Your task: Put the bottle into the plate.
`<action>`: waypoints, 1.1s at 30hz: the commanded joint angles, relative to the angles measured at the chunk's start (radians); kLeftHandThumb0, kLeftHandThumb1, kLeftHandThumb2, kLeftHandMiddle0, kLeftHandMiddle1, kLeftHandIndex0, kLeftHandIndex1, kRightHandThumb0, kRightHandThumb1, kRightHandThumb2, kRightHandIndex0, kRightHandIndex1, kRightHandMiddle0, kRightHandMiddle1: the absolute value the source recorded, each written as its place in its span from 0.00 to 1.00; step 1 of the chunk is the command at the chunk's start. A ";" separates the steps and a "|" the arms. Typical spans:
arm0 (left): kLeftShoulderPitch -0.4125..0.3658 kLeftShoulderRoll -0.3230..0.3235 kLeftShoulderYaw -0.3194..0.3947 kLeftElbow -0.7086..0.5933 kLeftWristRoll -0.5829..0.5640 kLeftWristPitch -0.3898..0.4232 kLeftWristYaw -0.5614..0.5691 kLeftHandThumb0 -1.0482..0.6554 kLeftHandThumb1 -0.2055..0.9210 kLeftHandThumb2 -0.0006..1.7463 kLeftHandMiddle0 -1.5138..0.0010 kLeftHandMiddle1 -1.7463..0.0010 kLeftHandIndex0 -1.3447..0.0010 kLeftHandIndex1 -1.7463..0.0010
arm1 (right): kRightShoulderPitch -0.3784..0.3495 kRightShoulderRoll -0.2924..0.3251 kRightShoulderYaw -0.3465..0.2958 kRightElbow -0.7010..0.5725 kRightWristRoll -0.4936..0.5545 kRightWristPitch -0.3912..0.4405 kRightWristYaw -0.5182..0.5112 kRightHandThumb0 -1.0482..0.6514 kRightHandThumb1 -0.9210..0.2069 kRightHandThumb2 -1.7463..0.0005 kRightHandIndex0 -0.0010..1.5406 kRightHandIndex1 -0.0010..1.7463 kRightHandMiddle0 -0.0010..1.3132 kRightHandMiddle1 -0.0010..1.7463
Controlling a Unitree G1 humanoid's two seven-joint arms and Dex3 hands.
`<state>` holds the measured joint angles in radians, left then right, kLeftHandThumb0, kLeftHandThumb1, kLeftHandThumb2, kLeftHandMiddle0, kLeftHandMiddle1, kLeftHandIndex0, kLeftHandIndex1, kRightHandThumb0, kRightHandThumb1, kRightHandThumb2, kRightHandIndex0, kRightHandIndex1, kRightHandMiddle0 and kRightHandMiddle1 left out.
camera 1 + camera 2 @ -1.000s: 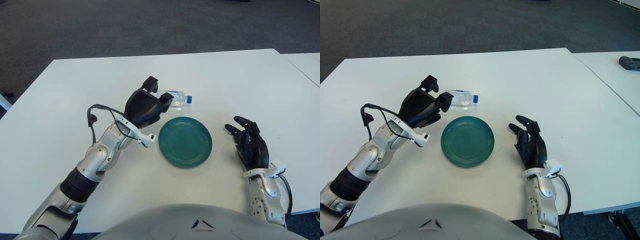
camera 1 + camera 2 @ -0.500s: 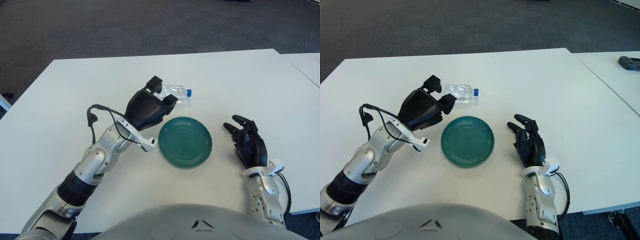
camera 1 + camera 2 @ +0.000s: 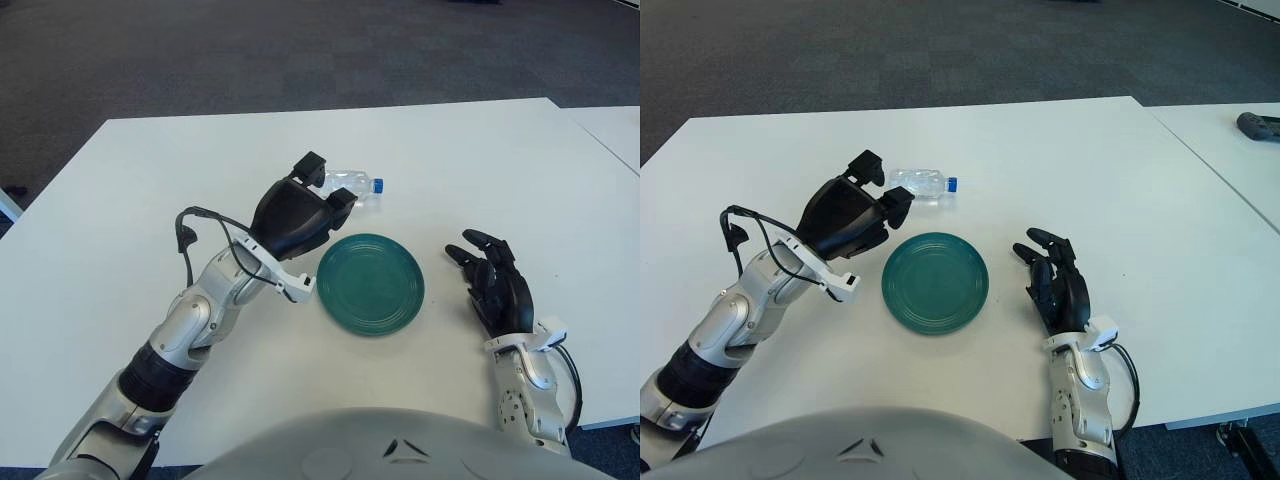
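A clear plastic bottle (image 3: 352, 185) with a blue cap lies on its side on the white table, just behind a round green plate (image 3: 370, 283). My left hand (image 3: 318, 188) reaches over the table from the left, its fingers only slightly spread and empty, its fingertips close beside the bottle's base end. The bottle also shows in the right eye view (image 3: 923, 183). My right hand (image 3: 492, 280) rests open on the table to the right of the plate.
The white table (image 3: 120, 200) spreads wide on all sides. A second table stands at the right with a dark object (image 3: 1258, 125) on it. A black cable (image 3: 186, 240) loops off my left forearm. Dark carpet lies beyond the far edge.
My left hand has moved to the right and a little up towards the bottle. The bottle has shifted slightly away. The right hand has stayed nearly still.
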<state>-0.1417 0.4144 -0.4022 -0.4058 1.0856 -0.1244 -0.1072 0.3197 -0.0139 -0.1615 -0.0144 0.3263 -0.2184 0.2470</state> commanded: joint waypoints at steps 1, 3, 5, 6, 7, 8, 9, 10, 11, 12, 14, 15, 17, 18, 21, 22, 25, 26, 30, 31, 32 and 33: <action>0.015 -0.038 0.012 0.027 0.000 0.031 0.023 0.34 0.47 0.75 0.25 0.00 0.55 0.00 | 0.019 0.002 0.003 0.052 -0.005 0.034 -0.001 0.20 0.00 0.66 0.34 0.57 0.16 0.66; 0.011 -0.051 0.019 0.060 -0.009 0.040 0.036 0.35 0.50 0.72 0.31 0.00 0.57 0.00 | 0.019 0.003 0.004 0.058 -0.006 0.030 0.001 0.20 0.00 0.66 0.34 0.57 0.16 0.66; 0.006 -0.059 0.024 0.090 -0.016 0.044 0.045 0.36 0.58 0.65 0.43 0.00 0.62 0.00 | 0.018 0.005 0.004 0.063 -0.007 0.027 0.002 0.21 0.00 0.66 0.34 0.57 0.16 0.66; 0.005 -0.061 0.025 0.096 -0.017 0.043 0.047 0.36 0.61 0.63 0.47 0.00 0.64 0.00 | 0.018 0.005 0.004 0.064 -0.007 0.026 0.003 0.21 0.00 0.66 0.34 0.57 0.16 0.66; 0.005 -0.062 0.026 0.097 -0.017 0.043 0.049 0.37 0.63 0.61 0.50 0.00 0.66 0.00 | 0.017 0.005 0.005 0.065 -0.007 0.025 0.003 0.21 0.00 0.66 0.34 0.57 0.16 0.66; 0.005 -0.065 0.026 0.098 -0.018 0.048 0.040 0.37 0.64 0.60 0.51 0.00 0.66 0.00 | 0.018 0.005 0.005 0.067 -0.007 0.022 0.004 0.21 0.00 0.66 0.34 0.57 0.16 0.66; 0.007 -0.067 0.027 0.095 -0.021 0.055 0.028 0.37 0.68 0.57 0.58 0.00 0.68 0.00 | 0.018 0.006 0.006 0.070 -0.009 0.018 0.005 0.21 0.00 0.65 0.34 0.57 0.16 0.66; 0.009 -0.068 0.028 0.093 -0.024 0.059 0.019 0.38 0.73 0.53 0.65 0.00 0.71 0.00 | 0.018 0.007 0.007 0.073 -0.010 0.014 0.005 0.21 0.00 0.65 0.34 0.57 0.16 0.66; 0.009 -0.068 0.028 0.095 -0.025 0.064 0.013 0.38 0.75 0.51 0.67 0.00 0.73 0.00 | 0.018 0.008 0.008 0.075 -0.012 0.010 0.005 0.21 0.00 0.65 0.34 0.57 0.16 0.66; 0.010 -0.067 0.028 0.096 -0.027 0.067 0.010 0.39 0.81 0.46 0.73 0.04 0.76 0.00 | 0.018 0.010 0.009 0.076 -0.013 0.007 0.004 0.21 0.00 0.65 0.35 0.57 0.17 0.66; 0.012 -0.068 0.026 0.108 -0.012 0.081 0.016 0.34 0.89 0.40 0.77 0.10 0.81 0.01 | 0.021 0.014 0.013 0.076 -0.014 0.001 0.003 0.21 0.00 0.65 0.35 0.57 0.18 0.66; 0.013 -0.069 0.024 0.113 -0.004 0.087 0.021 0.22 0.94 0.38 0.79 0.24 0.89 0.07 | 0.023 0.015 0.015 0.076 -0.015 -0.001 0.003 0.21 0.00 0.64 0.35 0.57 0.18 0.67; 0.014 -0.070 0.020 0.127 0.012 0.097 0.037 0.16 0.97 0.37 0.80 0.35 0.94 0.11 | 0.025 0.018 0.019 0.075 -0.016 -0.004 0.002 0.21 0.00 0.64 0.36 0.58 0.19 0.67; 0.015 -0.069 0.019 0.129 0.014 0.099 0.040 0.15 0.98 0.37 0.80 0.38 0.95 0.12 | 0.027 0.019 0.020 0.075 -0.017 -0.005 0.001 0.21 0.00 0.64 0.36 0.58 0.19 0.67; 0.018 -0.070 0.014 0.130 0.040 0.120 0.038 0.11 0.99 0.38 0.81 0.53 0.98 0.21 | 0.032 0.023 0.025 0.072 -0.016 -0.009 0.002 0.21 0.00 0.64 0.36 0.58 0.19 0.67; 0.018 -0.071 0.012 0.133 0.051 0.131 0.029 0.09 0.99 0.39 0.82 0.61 0.99 0.27 | 0.033 0.025 0.026 0.078 -0.015 -0.016 0.003 0.21 0.00 0.64 0.36 0.58 0.19 0.66; 0.017 -0.075 0.005 0.138 0.068 0.153 0.009 0.07 1.00 0.42 0.82 0.76 1.00 0.42 | 0.032 0.030 0.025 0.090 -0.011 -0.027 0.005 0.22 0.00 0.64 0.36 0.58 0.19 0.66; 0.014 -0.078 0.003 0.143 0.070 0.161 0.000 0.06 1.00 0.42 0.83 0.81 1.00 0.48 | 0.032 0.032 0.025 0.092 -0.009 -0.029 0.006 0.22 0.00 0.64 0.36 0.58 0.19 0.66; -0.028 -0.105 -0.003 0.226 0.061 0.192 -0.011 0.03 1.00 0.44 0.86 0.90 1.00 0.60 | 0.032 0.039 0.027 0.100 -0.008 -0.046 0.008 0.22 0.00 0.65 0.37 0.58 0.19 0.66; -0.046 -0.113 -0.003 0.260 0.054 0.197 -0.007 0.03 1.00 0.44 0.87 0.92 1.00 0.63 | 0.032 0.041 0.029 0.102 -0.010 -0.051 0.008 0.23 0.00 0.65 0.37 0.58 0.19 0.66; -0.081 -0.125 -0.003 0.326 0.043 0.202 0.001 0.02 1.00 0.44 0.87 0.93 1.00 0.65 | 0.034 0.042 0.032 0.099 -0.014 -0.057 0.008 0.23 0.00 0.65 0.37 0.59 0.20 0.67; -0.105 -0.133 -0.002 0.371 0.036 0.205 0.007 0.02 1.00 0.44 0.88 0.93 1.00 0.66 | 0.036 0.043 0.034 0.098 -0.017 -0.062 0.009 0.23 0.00 0.65 0.37 0.59 0.20 0.67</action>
<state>-0.1691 0.3004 -0.4063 -0.1625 1.1416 0.0546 -0.1029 0.3229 0.0115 -0.1449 0.0343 0.3229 -0.3107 0.2583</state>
